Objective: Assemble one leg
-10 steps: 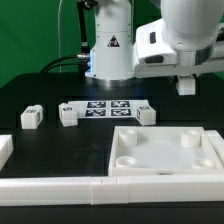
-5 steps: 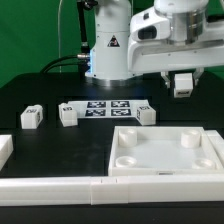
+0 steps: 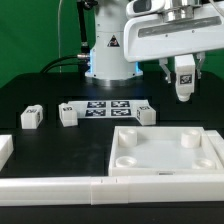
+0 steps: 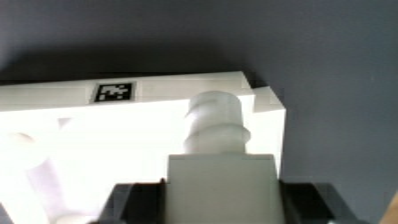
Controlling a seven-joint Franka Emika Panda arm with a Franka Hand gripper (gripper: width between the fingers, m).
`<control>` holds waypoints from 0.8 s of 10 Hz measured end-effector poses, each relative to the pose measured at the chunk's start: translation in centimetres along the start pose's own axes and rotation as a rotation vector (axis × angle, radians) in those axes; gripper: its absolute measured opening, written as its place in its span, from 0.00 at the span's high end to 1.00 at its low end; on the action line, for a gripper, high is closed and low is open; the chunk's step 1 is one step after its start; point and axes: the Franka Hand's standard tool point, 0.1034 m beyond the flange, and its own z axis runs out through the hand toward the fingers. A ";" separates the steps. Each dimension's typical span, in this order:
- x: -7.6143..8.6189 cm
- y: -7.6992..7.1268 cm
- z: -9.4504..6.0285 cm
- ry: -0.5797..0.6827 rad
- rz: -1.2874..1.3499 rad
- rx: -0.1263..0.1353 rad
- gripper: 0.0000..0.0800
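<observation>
Rotated since the earlier frame: the wrist has swung round, and the gripper (image 3: pixel 183 92) holds at much the same spot above the table (image 3: pixel 30 90).
Both fingers (image 4: pixel 128 205) are clamped on the sides of the leg (image 3: pixel 183 78), whose rounded end projects beyond the fingertips. Under the fingers lies a white part (image 4: pixel 71 100) bearing a square tag (image 4: pixel 116 92). It is possibly the panel (image 3: pixel 165 150), but glare prevents confirmation. One spare leg (image 3: pixel 148 112) stands below the fingers toward the exterior view's left, beside the marker board (image 3: pixel 105 107).

A green backdrop (image 3: pixel 28 35) stands behind the black table (image 3: pixel 50 146).
</observation>
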 end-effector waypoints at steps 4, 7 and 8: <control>2.3 0.8 0.8 -0.019 -0.103 -0.001 0.64; 6.8 0.6 3.4 0.009 -0.141 0.015 0.64; 8.2 0.0 3.9 0.012 -0.138 0.024 0.64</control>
